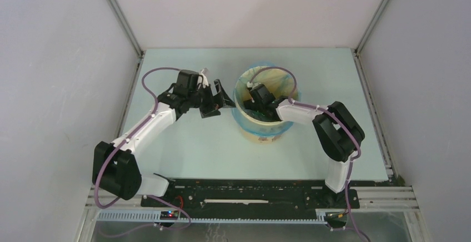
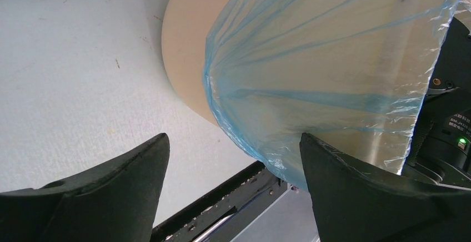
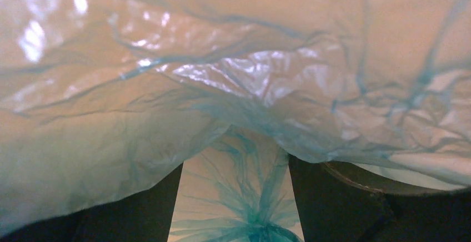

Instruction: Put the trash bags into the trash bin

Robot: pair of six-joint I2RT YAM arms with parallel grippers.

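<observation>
The pale yellow-tan trash bin (image 1: 261,134) stands upright at mid-table. The light-blue trash bag (image 1: 279,79) lines its inside and folds over its rim. My left gripper (image 1: 218,102) is open and empty just left of the bin. In the left wrist view the bag's film (image 2: 322,75) hangs down the bin's outer wall (image 2: 186,42), close to the right side of my left gripper (image 2: 233,159). My right gripper (image 1: 256,106) reaches down inside the bin. In the right wrist view it (image 3: 236,197) is open, bag film (image 3: 166,103) drapes over its tips, and the bag's gathered bottom seam (image 3: 256,228) shows between them.
White enclosure walls stand close on the left, right and back of the table (image 1: 183,147). A black rail (image 1: 250,189) runs along the near edge. My right arm's body (image 2: 450,125) lies just beyond the bin in the left wrist view.
</observation>
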